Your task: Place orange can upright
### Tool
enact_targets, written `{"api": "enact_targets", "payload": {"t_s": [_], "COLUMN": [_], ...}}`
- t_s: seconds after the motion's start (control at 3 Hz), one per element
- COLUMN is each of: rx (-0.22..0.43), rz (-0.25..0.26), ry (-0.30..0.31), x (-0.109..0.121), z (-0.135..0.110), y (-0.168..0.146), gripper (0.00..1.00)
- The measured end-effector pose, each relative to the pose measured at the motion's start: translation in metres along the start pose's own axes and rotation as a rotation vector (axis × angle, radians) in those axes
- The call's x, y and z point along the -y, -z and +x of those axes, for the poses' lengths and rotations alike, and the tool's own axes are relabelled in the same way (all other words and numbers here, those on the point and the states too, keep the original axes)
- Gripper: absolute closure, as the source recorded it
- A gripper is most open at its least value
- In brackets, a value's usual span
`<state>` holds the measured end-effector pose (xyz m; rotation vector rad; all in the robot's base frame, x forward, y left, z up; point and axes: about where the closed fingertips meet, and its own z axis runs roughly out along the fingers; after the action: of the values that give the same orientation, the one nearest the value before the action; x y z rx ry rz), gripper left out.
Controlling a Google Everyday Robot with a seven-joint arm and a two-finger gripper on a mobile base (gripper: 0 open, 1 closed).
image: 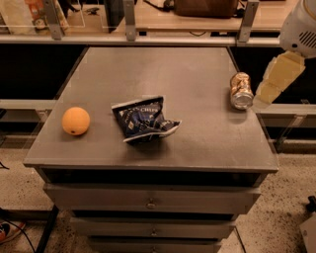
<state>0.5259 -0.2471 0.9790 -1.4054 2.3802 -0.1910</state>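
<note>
The orange can lies on its side near the right edge of the grey cabinet top, with its silver top facing the front. My gripper hangs just to the right of the can, off the table's right edge and well above the can's height. It holds nothing that I can see. The white arm rises above it at the top right corner.
A round orange fruit sits at the front left. A crumpled dark blue chip bag lies in the middle front. Drawers are below the top. A rail and a shelf with a brown bag stand behind.
</note>
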Motion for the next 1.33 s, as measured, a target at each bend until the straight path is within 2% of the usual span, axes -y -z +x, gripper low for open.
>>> {"api": "enact_targets", "payload": {"t_s": [0.33, 0.67, 1.0, 1.33], "rx": [0.024, 0.045, 0.065, 0.065], "rz": [0.046, 0.084, 0.088, 0.084], "ry": [-0.115, -0.262, -0.403, -0.427], "x": [0.041, 0.077, 0.099, 0.1], "z": [-0.01, -0.012, -0.009, -0.01], "y": [-0.017, -0.044, -0.079, -0.084], "gripper": [0.0, 0.0, 0.0, 0.0]}}
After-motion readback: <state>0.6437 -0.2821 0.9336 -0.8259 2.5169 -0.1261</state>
